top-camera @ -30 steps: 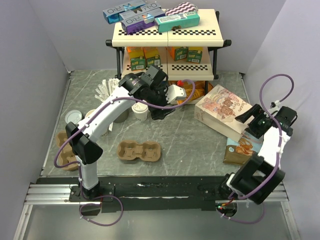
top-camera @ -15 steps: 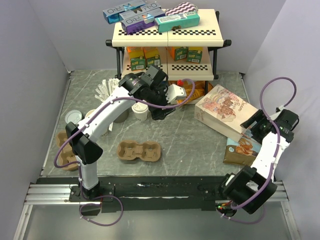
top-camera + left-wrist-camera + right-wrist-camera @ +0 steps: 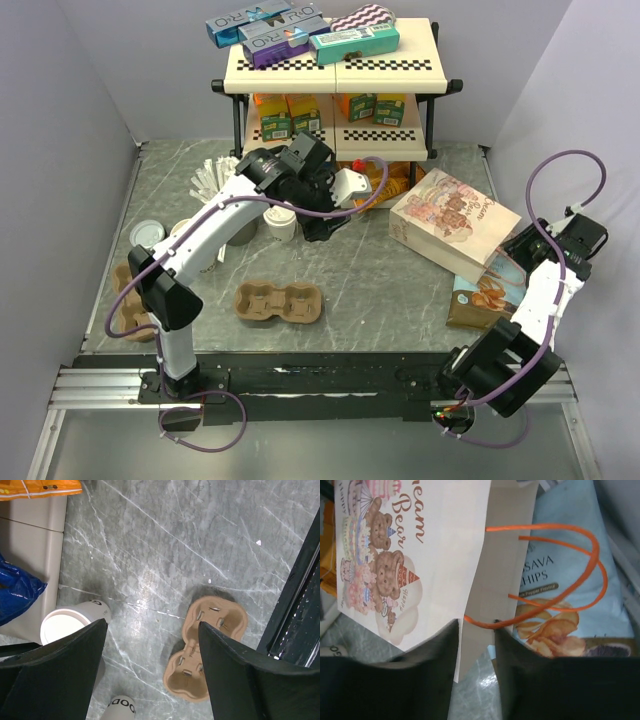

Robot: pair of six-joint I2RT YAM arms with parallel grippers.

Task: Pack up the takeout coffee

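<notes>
The takeout coffee (image 3: 64, 624), a white paper cup with a white lid, stands upright on the table (image 3: 283, 222) in front of the shelf. My left gripper (image 3: 152, 630) hovers above the table beside it, open and holding nothing; in the top view it (image 3: 322, 222) sits just right of the cup. A brown two-cup carrier (image 3: 210, 650) lies nearer the front edge (image 3: 278, 303). My right gripper (image 3: 476, 627) is at the mouth end of a bear-printed paper bag (image 3: 415, 545), lying on its side. The jaws are partly apart, with the bag's beige edge and an orange handle (image 3: 555, 535) between them.
A three-tier shelf (image 3: 335, 70) with boxes stands at the back. A chips bag (image 3: 485, 295) lies under the paper bag (image 3: 455, 222). A second white printed cup (image 3: 120, 709), a lid (image 3: 148, 233) and another carrier (image 3: 130, 300) sit at the left.
My right gripper's jaws have narrowed around the bag's edge, and the right wrist has shifted a little toward the right wall. The left arm has not moved.
</notes>
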